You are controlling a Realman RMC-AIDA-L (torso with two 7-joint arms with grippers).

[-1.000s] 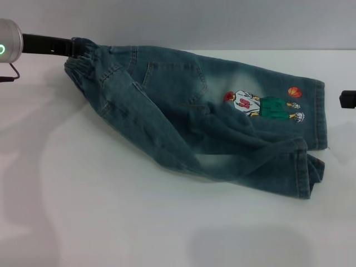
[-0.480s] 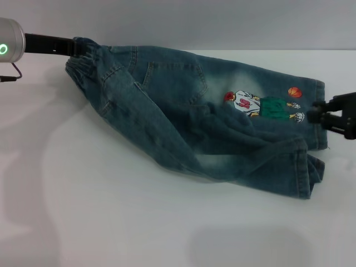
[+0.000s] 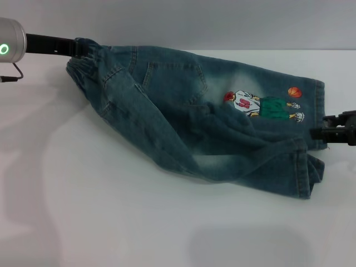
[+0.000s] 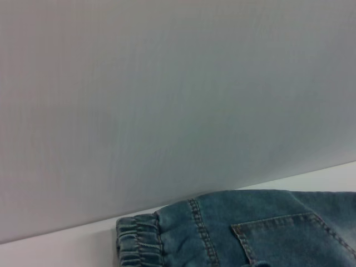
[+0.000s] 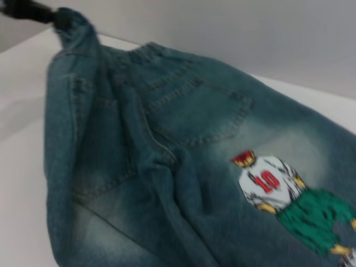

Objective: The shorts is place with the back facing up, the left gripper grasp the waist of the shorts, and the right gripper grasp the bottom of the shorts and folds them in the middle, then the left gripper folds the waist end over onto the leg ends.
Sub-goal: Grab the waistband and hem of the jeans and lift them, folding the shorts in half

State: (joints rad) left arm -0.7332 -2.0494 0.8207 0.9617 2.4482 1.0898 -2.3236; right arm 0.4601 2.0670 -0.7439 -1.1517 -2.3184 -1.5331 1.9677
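Since half a second ago the right gripper has come down and now sits lower against the hem; the shorts and the left gripper have not shifted. The shorts lie folded lengthwise on the white table, the waist at the far left and the leg ends at the right, the cartoon print facing up on the upper leg. The right gripper touches the edge of the printed leg's cuff; whether its fingers pinch the denim or stand apart cannot be told. The left gripper, at the end of a silver arm with a green ring light, reaches in level from the left and is clamped on the gathered waist, which bunches up around its tip. The left wrist view shows the waist and a pocket.
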